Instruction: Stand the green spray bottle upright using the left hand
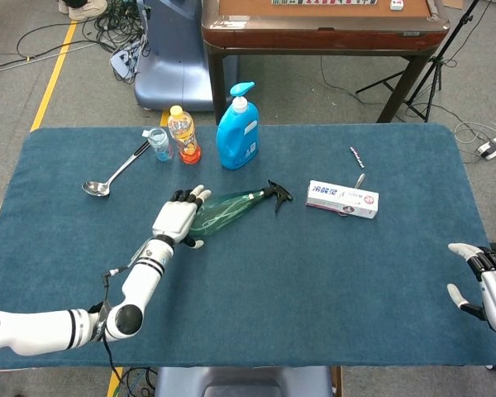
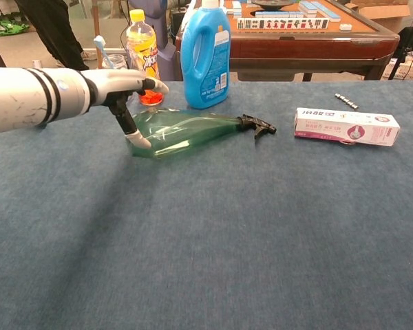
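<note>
- Across the wide blue cloth-covered surface [image 1: 256, 273], task things lie left of centre; the far edge carries a tall blue detergent jug [image 1: 237, 128] and a small orange drink bottle [image 1: 183, 133].
- Green translucent plastic spray bottle [image 1: 227, 208] lies on its side mid-surface, base toward the robot's left, black trigger nozzle toward the white and pink carton [image 1: 341, 199].
- Left hand [image 1: 178, 219] sits at the bottle's base end, fingers above the body, thumb low beside it (chest view [image 2: 127, 93]). Fingers apart, not yet closed; I cannot tell whether they touch it.
- Right hand [image 1: 489, 281] rests at the near right edge, well apart, fingers spread, holding nothing.
- Small items: metal ladle [image 1: 112, 174] far left, a thin dark stick [image 1: 357, 157] beyond the carton.
- Step judged: reach done, grasp pending. Next calls for closing around the body, then swinging the nozzle end up so the base lands flat.
</note>
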You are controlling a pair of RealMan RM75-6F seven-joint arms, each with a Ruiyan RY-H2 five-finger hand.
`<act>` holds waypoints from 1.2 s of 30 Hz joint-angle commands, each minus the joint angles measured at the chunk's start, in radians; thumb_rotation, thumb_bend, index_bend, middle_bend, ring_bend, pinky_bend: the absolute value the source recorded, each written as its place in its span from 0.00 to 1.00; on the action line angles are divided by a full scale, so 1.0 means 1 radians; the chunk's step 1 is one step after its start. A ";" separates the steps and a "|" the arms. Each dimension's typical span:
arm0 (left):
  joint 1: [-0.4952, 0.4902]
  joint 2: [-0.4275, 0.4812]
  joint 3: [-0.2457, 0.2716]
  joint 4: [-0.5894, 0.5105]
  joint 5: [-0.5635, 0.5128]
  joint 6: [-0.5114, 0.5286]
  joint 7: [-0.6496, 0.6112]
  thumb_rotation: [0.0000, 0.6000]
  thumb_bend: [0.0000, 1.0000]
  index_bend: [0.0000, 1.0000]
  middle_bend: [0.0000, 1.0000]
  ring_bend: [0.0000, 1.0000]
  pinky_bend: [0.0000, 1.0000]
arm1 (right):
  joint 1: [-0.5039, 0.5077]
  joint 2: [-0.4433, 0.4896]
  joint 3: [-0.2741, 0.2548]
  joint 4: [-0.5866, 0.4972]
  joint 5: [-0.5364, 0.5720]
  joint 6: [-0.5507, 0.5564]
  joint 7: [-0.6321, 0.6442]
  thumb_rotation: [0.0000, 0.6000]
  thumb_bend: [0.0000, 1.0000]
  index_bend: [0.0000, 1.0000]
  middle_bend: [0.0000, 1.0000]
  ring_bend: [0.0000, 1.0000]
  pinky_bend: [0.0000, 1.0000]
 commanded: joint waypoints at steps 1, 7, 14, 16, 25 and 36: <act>-0.028 -0.026 -0.002 0.036 -0.048 0.020 0.026 1.00 0.18 0.00 0.00 0.00 0.00 | -0.001 0.001 0.000 0.001 0.001 0.001 0.001 1.00 0.28 0.24 0.27 0.20 0.25; -0.063 -0.049 0.013 0.075 -0.130 0.031 0.079 1.00 0.18 0.00 0.00 0.00 0.00 | -0.002 0.001 0.001 0.005 0.005 0.001 0.006 1.00 0.28 0.24 0.27 0.20 0.25; -0.076 -0.091 0.018 0.118 -0.141 0.073 0.090 1.00 0.18 0.13 0.08 0.00 0.00 | -0.003 -0.006 0.002 0.018 0.002 0.007 0.020 1.00 0.28 0.24 0.27 0.20 0.25; -0.068 -0.096 0.018 0.121 -0.121 0.081 0.074 1.00 0.18 0.20 0.15 0.00 0.00 | -0.002 -0.007 0.003 0.023 0.002 0.007 0.024 1.00 0.28 0.24 0.27 0.20 0.25; -0.033 -0.070 0.042 0.105 -0.062 0.072 0.047 1.00 0.18 0.29 0.26 0.05 0.00 | 0.005 -0.011 0.004 0.022 -0.005 0.003 0.023 1.00 0.28 0.24 0.27 0.20 0.25; 0.108 0.152 0.135 -0.016 0.168 -0.003 -0.109 1.00 0.18 0.30 0.26 0.05 0.00 | 0.005 -0.009 0.002 0.016 -0.008 0.003 0.017 1.00 0.28 0.24 0.27 0.20 0.25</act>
